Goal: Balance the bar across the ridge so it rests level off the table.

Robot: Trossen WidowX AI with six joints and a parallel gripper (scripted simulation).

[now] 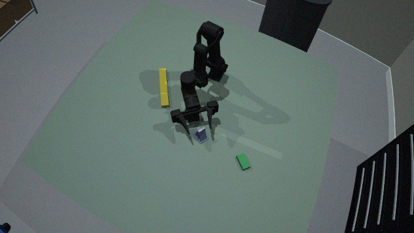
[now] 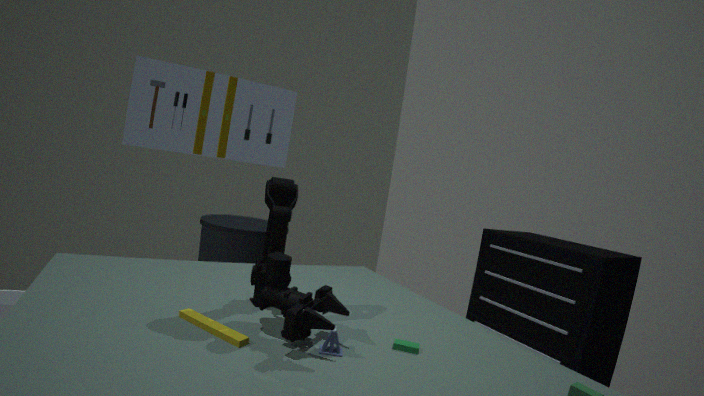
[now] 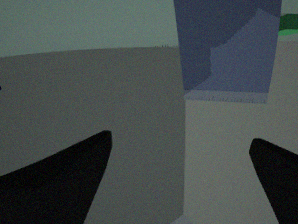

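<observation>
The yellow bar (image 1: 164, 88) (image 2: 214, 327) lies flat on the green table mat (image 1: 117, 176) (image 2: 125, 285), left of the arm in the top and exterior views. The small blue-grey ridge (image 1: 202, 136) (image 2: 330, 346) stands upright on the mat with nothing resting on it; its blue side (image 3: 230, 50) fills the upper right of the wrist view. My gripper (image 1: 200, 131) (image 2: 341, 320) (image 3: 182, 141) is open and empty, low and close to the ridge, with its fingers spread. Whether a finger touches the ridge is hard to tell. The bar is out of the wrist view.
A green block (image 1: 243, 161) (image 2: 406, 346) lies on the mat to the right of the ridge. Another green piece (image 2: 584, 390) shows at the bottom right of the exterior view. A black drawer cabinet (image 1: 382, 182) (image 2: 530, 300) and a dark bin (image 1: 291, 23) (image 2: 230, 242) stand beyond the mat.
</observation>
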